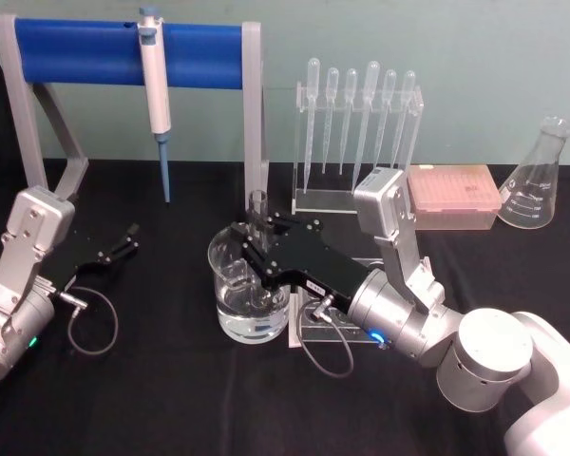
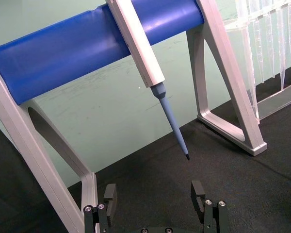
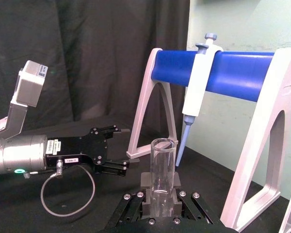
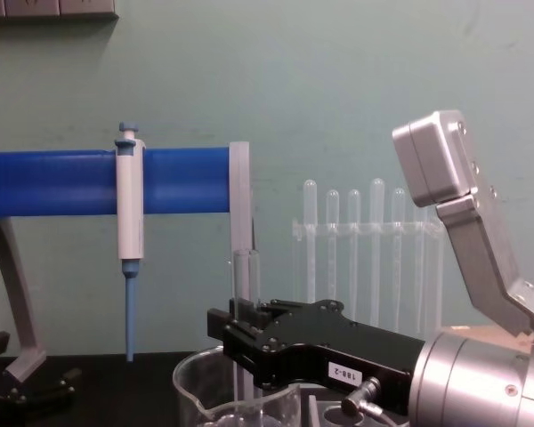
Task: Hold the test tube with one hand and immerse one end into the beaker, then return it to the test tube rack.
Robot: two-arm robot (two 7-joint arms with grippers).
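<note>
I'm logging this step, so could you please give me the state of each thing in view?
test tube: upright, gripped, lower end in the beaker.
beaker: upright, holding clear liquid.
right hand: shut on the test tube, over the beaker.
left hand: open, idle at the table's left.
pipette: hanging on the blue stand.

Test tube [image 1: 257,211]: lower part hidden behind the right tool [image 1: 252,255] and beaker [image 1: 248,302] glass; immersion depth cannot be told. Beaker base cut off by the chest view's lower edge. Flask [image 1: 540,178]: printed markings too small to read.
</note>
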